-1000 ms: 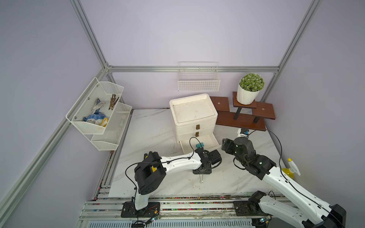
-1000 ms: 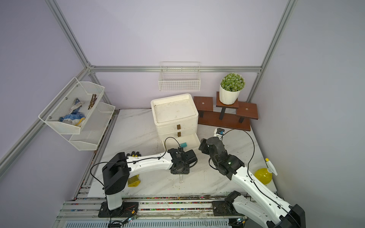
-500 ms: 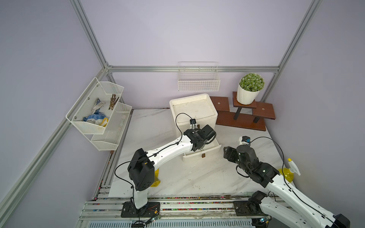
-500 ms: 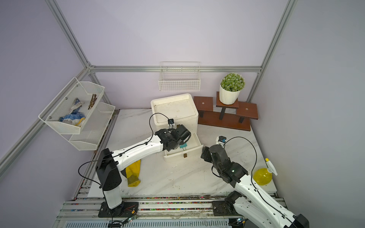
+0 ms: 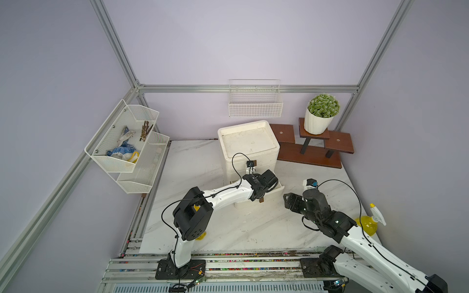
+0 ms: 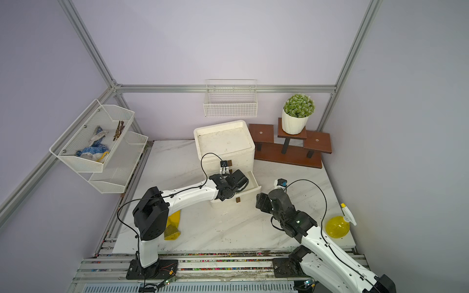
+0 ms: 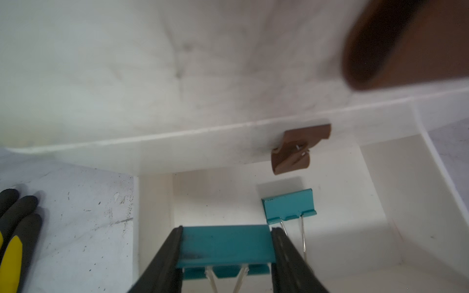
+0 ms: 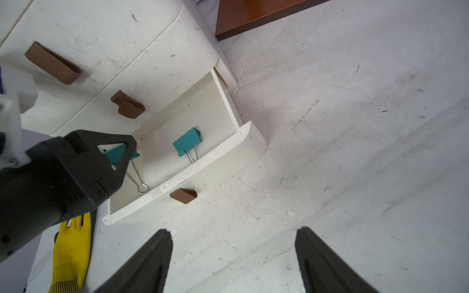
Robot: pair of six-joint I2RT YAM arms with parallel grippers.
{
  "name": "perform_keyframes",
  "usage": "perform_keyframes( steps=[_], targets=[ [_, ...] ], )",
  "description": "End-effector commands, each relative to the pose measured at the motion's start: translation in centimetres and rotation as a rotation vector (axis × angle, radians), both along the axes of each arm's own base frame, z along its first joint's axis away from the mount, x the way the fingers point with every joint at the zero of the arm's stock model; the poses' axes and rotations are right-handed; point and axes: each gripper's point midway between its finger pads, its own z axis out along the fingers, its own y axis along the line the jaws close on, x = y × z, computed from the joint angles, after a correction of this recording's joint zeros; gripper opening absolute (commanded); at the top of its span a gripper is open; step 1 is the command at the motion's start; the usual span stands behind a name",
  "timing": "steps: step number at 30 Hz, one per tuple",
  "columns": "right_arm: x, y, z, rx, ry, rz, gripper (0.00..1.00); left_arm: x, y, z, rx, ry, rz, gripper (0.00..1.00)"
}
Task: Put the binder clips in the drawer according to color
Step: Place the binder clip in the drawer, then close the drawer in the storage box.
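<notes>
Left gripper [image 7: 226,229] pinches one teal clip [image 7: 223,246] over the open bottom drawer [image 8: 223,106], next to the second teal clip [image 7: 288,204] lying inside (colour match). Right gripper [image 8: 233,229] is spread, empty, standing clear.

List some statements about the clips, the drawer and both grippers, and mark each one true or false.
1. The left gripper grips a teal clip. True.
2. The bottom drawer is shut. False: it stands pulled open.
3. A second teal clip lies inside that drawer. True.
4. The right gripper holds a yellow clip. False: its jaws are open and empty.
5. A yellow glove lies on the table. True.
</notes>
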Motion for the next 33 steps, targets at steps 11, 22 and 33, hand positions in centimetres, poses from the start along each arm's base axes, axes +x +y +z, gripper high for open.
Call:
perform_keyframes(
  steps=[11,22,33],
  targets=[
    [0.3,5.9,-6.2,0.04,0.099,0.191,0.57,-1.0,-0.2,1.3,-0.114,0.003,0.014,0.72],
    [3.7,10.8,-7.4,0.064,0.017,0.26,0.44,-6.1,4.8,8.3,-0.224,-0.1,0.035,0.73],
    [7.6,13.4,-7.4,0.05,-0.075,0.265,0.38,-12.0,13.2,4.4,-0.265,-0.048,0.161,0.72]
  ],
)
